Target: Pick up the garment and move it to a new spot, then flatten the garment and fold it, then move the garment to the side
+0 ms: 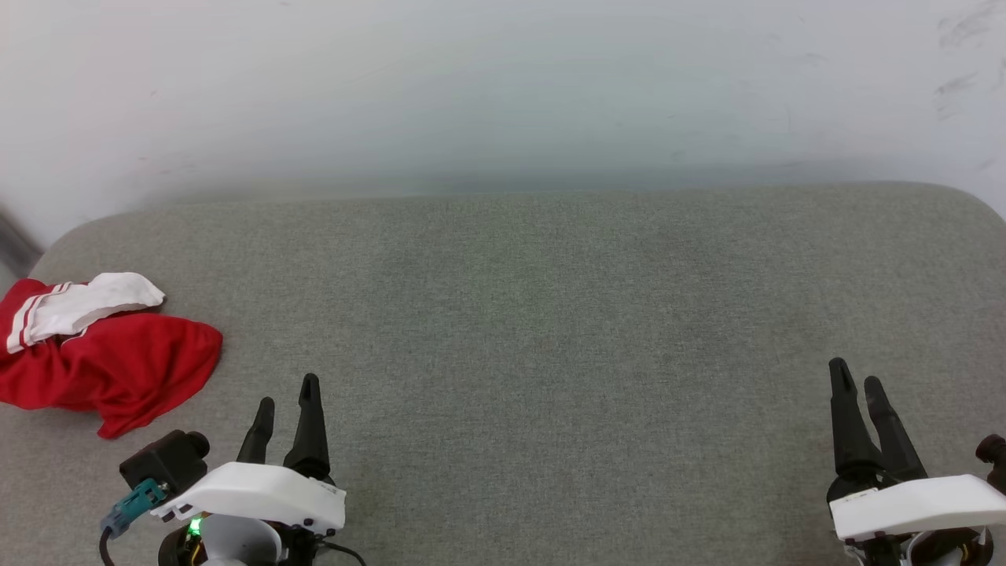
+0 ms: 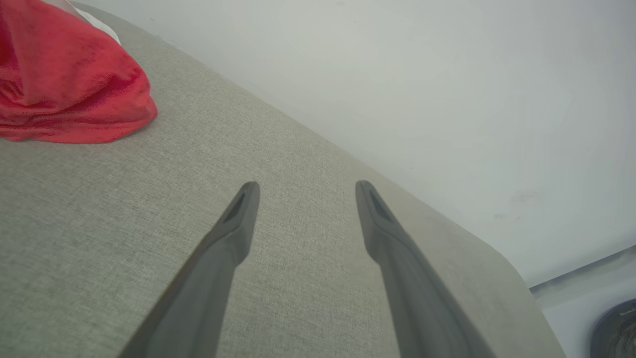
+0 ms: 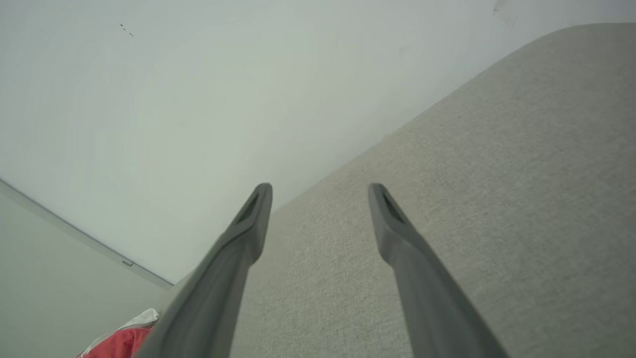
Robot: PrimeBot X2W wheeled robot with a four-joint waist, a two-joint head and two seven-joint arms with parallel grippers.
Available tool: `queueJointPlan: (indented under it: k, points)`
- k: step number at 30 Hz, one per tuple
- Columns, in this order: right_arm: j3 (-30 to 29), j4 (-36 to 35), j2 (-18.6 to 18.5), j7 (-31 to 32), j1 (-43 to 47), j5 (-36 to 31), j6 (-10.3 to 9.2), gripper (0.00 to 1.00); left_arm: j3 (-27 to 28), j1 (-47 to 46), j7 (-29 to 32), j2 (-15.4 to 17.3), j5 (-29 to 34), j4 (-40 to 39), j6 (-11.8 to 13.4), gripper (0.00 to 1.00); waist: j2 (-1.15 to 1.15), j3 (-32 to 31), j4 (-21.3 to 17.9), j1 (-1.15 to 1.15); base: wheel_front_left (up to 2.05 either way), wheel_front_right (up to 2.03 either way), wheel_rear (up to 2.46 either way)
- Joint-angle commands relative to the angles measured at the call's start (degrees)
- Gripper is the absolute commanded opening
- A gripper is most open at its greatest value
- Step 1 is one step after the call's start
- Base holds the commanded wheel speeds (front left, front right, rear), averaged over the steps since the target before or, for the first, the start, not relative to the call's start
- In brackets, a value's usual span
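Observation:
The garment lies crumpled at the left edge of the grey fabric surface, red with a white, red-striped sleeve on top. Its red bulk fills the upper left of the left wrist view, and a small red and white bit shows at the bottom left of the right wrist view. My left gripper is open and empty, low at the near left, just right of the garment and apart from it. My right gripper is open and empty at the near right, far from the garment.
A pale wall rises right behind the surface's back edge. The surface has rounded far corners at left and right. A strip of floor and a dark object show past its corner in the left wrist view.

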Motion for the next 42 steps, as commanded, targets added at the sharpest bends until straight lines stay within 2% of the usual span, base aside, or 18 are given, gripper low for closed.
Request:
queueJointPlan:
  k: [1,9,20,32,42]
  points:
    - [0.15,-1.13,-0.06,-0.57,-0.21,-1.98,0.02,1.00,-0.53,0.04,-0.60,0.76,1.78,-0.98,0.56,1.00,-0.01,-0.01,0.01,0.00,0.00,0.00,0.00]
    - [0.64,-1.76,-0.06,-1.91,0.42,-7.94,0.01,1.00,-3.01,0.23,-1.99,1.80,6.91,-1.94,2.32,1.00,-0.01,0.07,0.03,0.00,0.00,0.00,0.00]
    - [1.04,-2.30,-0.05,-3.69,1.43,-15.36,0.01,1.00,-5.33,0.88,-3.71,2.38,13.31,-3.38,3.43,1.00,-0.01,0.03,0.11,0.00,0.00,0.00,0.00]
    - [1.08,-2.86,-0.04,-5.34,2.43,-22.16,0.01,1.00,-6.68,1.93,-5.42,2.45,20.08,-4.17,3.84,1.00,-0.01,-0.08,0.15,0.00,0.00,0.00,0.00]
    - [1.27,-3.45,-0.03,-6.55,3.22,-26.26,0.01,1.00,-6.51,2.86,-6.56,1.78,24.21,-4.58,2.87,1.00,-0.01,-0.03,0.26,0.00,0.00,0.00,0.00]
